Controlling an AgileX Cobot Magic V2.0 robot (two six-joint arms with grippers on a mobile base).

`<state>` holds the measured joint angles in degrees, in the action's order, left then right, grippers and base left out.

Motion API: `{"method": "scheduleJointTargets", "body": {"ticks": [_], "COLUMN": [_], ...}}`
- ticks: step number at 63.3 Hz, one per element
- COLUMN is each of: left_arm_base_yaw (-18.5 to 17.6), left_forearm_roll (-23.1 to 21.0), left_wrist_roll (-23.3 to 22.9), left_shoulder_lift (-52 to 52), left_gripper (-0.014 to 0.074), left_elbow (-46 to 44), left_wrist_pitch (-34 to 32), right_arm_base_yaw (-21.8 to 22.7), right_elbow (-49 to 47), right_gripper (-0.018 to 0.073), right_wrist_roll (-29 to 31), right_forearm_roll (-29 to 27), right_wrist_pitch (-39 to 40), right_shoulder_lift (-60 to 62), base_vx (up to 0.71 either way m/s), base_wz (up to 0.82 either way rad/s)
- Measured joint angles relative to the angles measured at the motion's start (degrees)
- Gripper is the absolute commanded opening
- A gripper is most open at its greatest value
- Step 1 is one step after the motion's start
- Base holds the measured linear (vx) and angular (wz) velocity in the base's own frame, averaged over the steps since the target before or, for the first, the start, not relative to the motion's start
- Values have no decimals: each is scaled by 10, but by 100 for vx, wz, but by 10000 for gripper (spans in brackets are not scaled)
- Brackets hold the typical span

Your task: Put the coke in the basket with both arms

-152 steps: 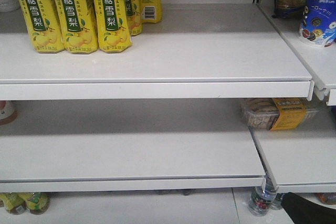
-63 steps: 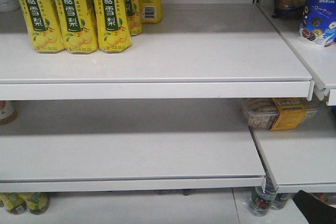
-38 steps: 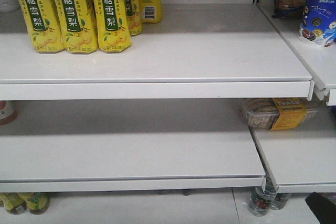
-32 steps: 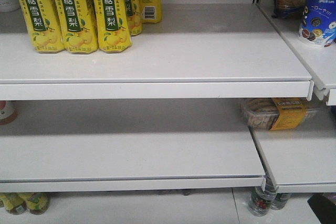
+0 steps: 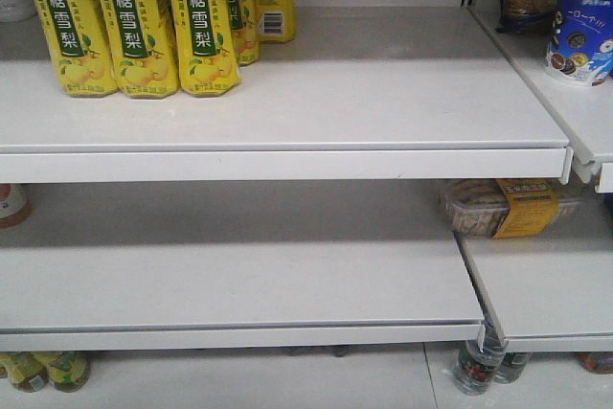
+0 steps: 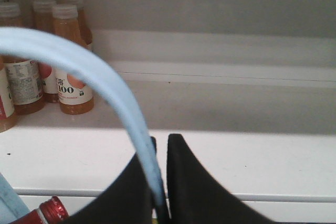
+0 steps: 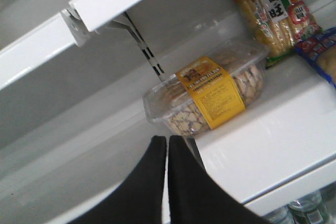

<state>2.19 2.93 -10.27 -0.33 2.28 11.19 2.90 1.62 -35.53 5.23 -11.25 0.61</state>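
Gone from the front view's lower right corner: the black arm tip seen there moments ago, leaving only white metal shelves (image 5: 287, 102), tall yellow pear-drink cartons (image 5: 129, 21) on the upper one and clear water bottles (image 5: 476, 366) below the lower edge.

Left claw (image 6: 157, 182), black and tapered, pinched tight on the thin light-blue handle band of the plastic basket (image 6: 94, 72); band arching up and away to the left from between the fingertips. Down at the claw's lower left, a red screw cap on a red-labelled plastic cola bottle (image 6: 47, 214), only its top showing, just beside a sliver of light-blue basket wall at the frame edge. Farther off, up and to the left, orange juice bottles with white caps (image 6: 71, 61) standing on a white shelf.

Right claw (image 7: 167, 182), also black, fingertips pressed together with nothing between them. Just ahead and slightly right, a clear plastic clamshell box of pale snacks with a yellow label (image 7: 207, 95) lying on a white shelf (image 7: 273, 135); beyond it, up to the right, a bagged yellowish snack pack (image 7: 273, 11).
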Motion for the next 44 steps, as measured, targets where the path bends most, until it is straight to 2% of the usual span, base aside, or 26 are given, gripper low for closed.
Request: {"method": "scheduleJointTargets", "body": {"ticks": [7,16,26,34,44], "left_arm_base_yaw": [0,0,0,0,0], "left_forearm_roll": [0,0,0,0,0], "left_wrist_roll": [0,0,0,0,0], "left_shoulder_lift": [0,0,0,0,0], "left_gripper": [-6,-6,-6,-6,-6], "left_elbow": [0,0,0,0,0], "left_wrist_pitch": [0,0,0,0,0], "right_arm_base_yaw": [-21,-55,-59,-55,-55], "right_elbow": [0,0,0,0,0], "right_gripper": [-4,-4,-4,-4,-4], "right_wrist_roll": [1,20,29,35,97], "right_forearm_roll": [32,102,160,141,72], "right_wrist_pitch": [-11,0,43,56,59], "right_shoulder_lift": [0,0,0,0,0], "base_vx": [0,0,0,0,0], "base_wz": [0,0,0,0,0]}}
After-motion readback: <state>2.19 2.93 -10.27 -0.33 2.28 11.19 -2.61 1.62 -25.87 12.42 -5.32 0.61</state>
